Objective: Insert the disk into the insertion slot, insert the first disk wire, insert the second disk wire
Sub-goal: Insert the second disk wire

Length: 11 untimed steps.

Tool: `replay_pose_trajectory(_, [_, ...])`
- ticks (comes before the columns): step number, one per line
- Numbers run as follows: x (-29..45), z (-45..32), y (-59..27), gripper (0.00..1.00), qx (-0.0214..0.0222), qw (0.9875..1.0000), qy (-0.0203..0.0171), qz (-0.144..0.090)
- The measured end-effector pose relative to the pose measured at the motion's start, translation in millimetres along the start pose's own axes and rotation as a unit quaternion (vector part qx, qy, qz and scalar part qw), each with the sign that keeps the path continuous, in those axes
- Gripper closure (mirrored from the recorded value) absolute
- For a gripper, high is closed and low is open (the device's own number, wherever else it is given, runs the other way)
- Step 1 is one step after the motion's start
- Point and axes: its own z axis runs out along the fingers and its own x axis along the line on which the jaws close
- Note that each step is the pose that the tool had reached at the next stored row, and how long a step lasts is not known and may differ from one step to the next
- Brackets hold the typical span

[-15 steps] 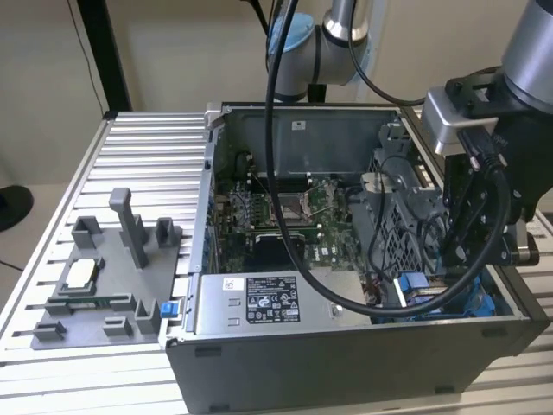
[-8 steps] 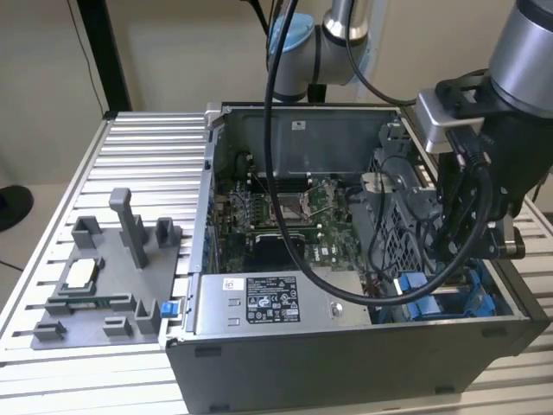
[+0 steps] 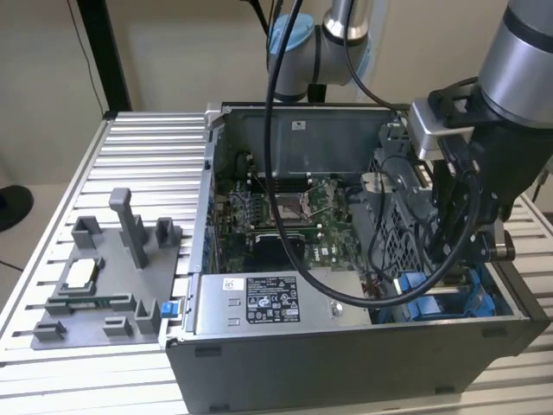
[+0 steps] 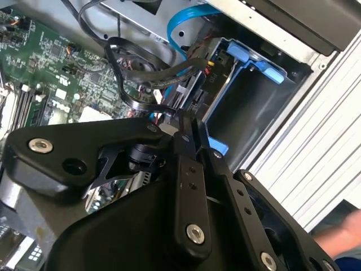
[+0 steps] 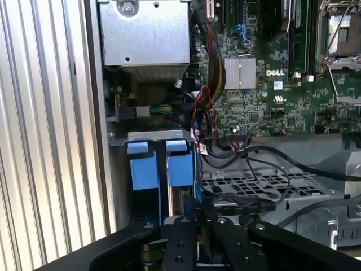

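The disk sits in its blue carrier (image 5: 152, 166) (image 3: 423, 290) low in the open computer case, beside the grey perforated drive cage (image 5: 254, 183) (image 3: 389, 212) that holds the insertion slot. My gripper (image 4: 181, 131) (image 5: 202, 221) reaches down into this corner of the case, just over the carrier's end. Its fingers (image 4: 189, 186) are pressed together on the dark plug of a black disk wire (image 4: 132, 93), which loops away toward the motherboard. In the exterior view the gripper (image 3: 467, 259) is mostly covered by the arm's wrist and cables.
The motherboard (image 3: 285, 212) fills the case floor, with bundled cables (image 5: 206, 101) close to the carrier. A blue flat cable (image 4: 180, 22) runs overhead. A grey plastic fixture tray (image 3: 104, 277) lies on the slatted table at the exterior view's left. The case wall (image 5: 96, 141) is close alongside.
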Motion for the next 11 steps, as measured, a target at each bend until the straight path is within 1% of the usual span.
replay_pose_trajectory(4, [0.2, 4.9, 0.4, 1.0, 0.0015, 1.0, -0.0002, 0.0])
replay_pose_trajectory(11, [0.3, 5.9, 0.4, 1.0, 0.0016, 1.0, -0.0003, 0.0])
